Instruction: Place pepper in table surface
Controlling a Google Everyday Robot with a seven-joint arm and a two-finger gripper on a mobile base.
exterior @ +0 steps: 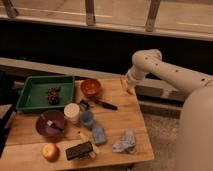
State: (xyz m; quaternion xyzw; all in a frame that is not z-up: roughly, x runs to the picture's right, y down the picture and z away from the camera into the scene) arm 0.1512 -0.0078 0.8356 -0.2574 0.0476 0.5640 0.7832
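Over the table surface (120,116), out at its two o'clock corner: gripper (126,86) on the end of a white arm (165,70) reaching in from three o'clock, pinched narrow on the pepper (122,80). Pepper seen only as a small orange-red sliver at the fingertips, above the planks and close to the far right edge; whether touching the wood, cannot tell. At eleven o'clock of the tabletop, a green tray (30,86) with a dark cluster of grapes (52,95) inside, toward its right half. Just beside the tray's right wall, at twelve o'clock, an orange-red bowl (91,87). Near the centre, a black-handled utensil (104,104) lying flat, pointing from the bowl toward three o'clock. Left of centre, a white cup (72,112), touching or nearly touching a blue cup (87,119) to its right. At nine o'clock, a purple bowl (50,124) with something pale inside. Toward six o'clock, a blue sponge (98,134) and, just below and left of it, a dark flat rectangular object (80,150). At seven o'clock, a yellowish round fruit (50,151). At five o'clock, a crumpled bluish cloth (124,142), well apart from the gripper.
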